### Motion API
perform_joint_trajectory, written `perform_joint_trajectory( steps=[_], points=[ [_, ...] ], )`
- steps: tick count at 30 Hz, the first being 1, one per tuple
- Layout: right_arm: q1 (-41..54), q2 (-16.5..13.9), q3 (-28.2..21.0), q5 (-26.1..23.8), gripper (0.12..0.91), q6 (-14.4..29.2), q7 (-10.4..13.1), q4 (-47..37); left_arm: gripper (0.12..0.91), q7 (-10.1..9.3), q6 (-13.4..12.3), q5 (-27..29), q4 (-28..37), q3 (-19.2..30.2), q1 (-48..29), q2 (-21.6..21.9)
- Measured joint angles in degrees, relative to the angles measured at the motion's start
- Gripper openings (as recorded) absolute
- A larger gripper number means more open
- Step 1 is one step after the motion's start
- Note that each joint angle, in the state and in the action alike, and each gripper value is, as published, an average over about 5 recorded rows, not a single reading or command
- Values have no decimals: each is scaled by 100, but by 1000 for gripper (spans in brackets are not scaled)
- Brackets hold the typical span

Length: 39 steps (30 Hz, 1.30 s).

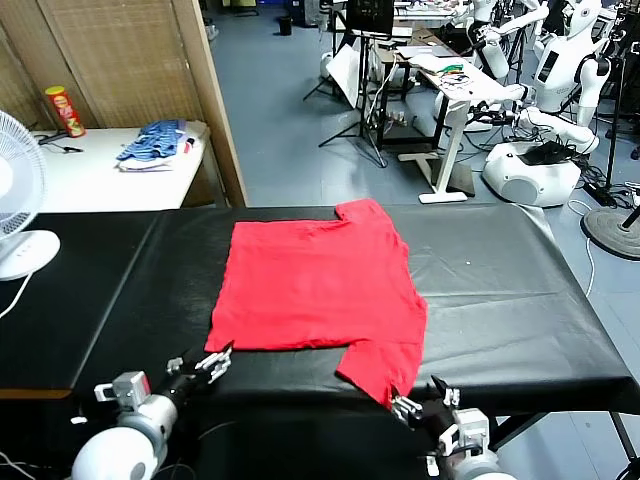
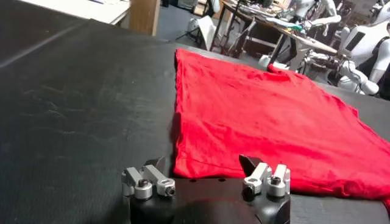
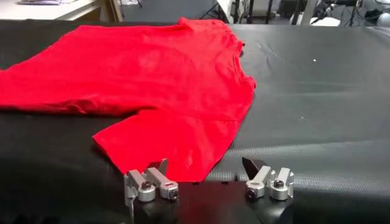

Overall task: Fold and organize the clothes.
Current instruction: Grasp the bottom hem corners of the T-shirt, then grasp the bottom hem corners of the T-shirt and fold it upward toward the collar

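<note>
Head view shows a bright red short-sleeved T-shirt (image 1: 318, 285) lying flat on a table (image 1: 520, 300) covered in matte black, faintly wrinkled sheeting. The soft cotton is mostly smooth with shallow creases; its plain face is up, one sleeve pointing toward the table's far edge and the other reaching the near edge. The left gripper (image 1: 212, 362) hovers low at the near edge, just beside the shirt's near left corner, its metal-tipped fingers spread apart and holding nothing. The right gripper (image 1: 425, 400) sits at the near edge right by the tip of the near sleeve, likewise released and empty; in the right wrist view the sleeve hem lies between and just ahead of its fingers (image 3: 149, 184). Off to the left stands a white fan (image 1: 18, 200), and behind it a white side table carries a blue striped cloth pile (image 1: 155, 143) and a red-and-yellow can (image 1: 64, 109). Other white robots (image 1: 560, 70) and desks stand beyond.
</note>
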Motion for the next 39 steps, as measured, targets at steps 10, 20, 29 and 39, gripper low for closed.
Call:
perform_joint_trajectory(
  steps=[10, 20, 29, 39],
  points=[
    [-35, 48, -64, -146, 262, 53, 19, -89, 580, -49, -142, 97, 175, 77, -18, -63],
    [-328, 89, 189, -88, 122, 4, 104, 335, 124, -120, -183, 169, 82, 129, 116, -95],
    [-313, -199, 686, 533, 122, 533, -231, 470, 125, -324, -260, 400, -681, 206, 698, -286],
    [1054, -811, 676, 893, 122, 1813, -566, -923, 125, -114, -730, 1078, -778, 228, 393, -542]
  ],
)
